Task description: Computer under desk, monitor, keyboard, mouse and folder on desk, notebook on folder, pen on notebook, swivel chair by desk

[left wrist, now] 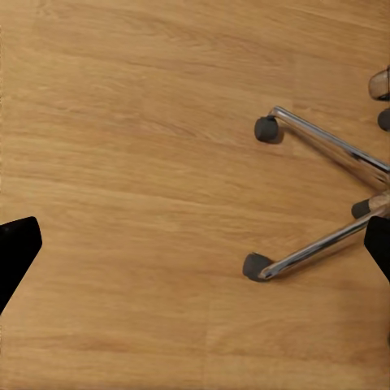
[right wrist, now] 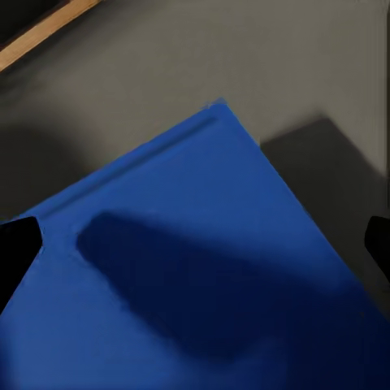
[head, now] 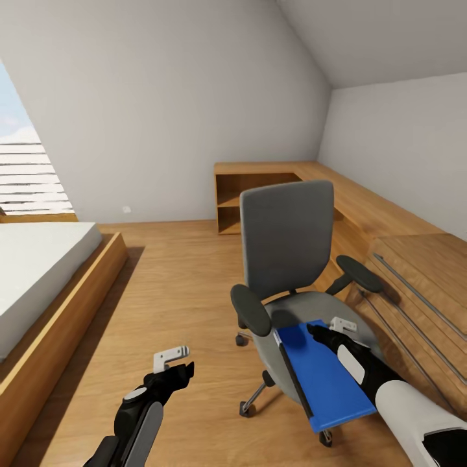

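Note:
The swivel chair (head: 288, 240) stands on the light wood floor with its grey back toward the far wall. A bright blue folder (head: 327, 379) lies on its seat (right wrist: 268, 57) and juts out past the seat's front edge. My right gripper (head: 319, 334) hovers open just above the folder's far end; in the right wrist view the folder (right wrist: 187, 276) spans the gap between the fingertips (right wrist: 16, 252). My left gripper (head: 181, 375) hangs open over bare floor left of the chair, looking down at the chrome base (left wrist: 325, 195). Desk, monitor, computer, keyboard, mouse, notebook and pen are out of view.
A low bed (head: 39, 272) on a wooden platform runs along the left. A wooden shelf unit (head: 259, 188) and bench line the far and right walls. A light wooden chest (head: 421, 292) with metal bar handles stands close to the chair's right.

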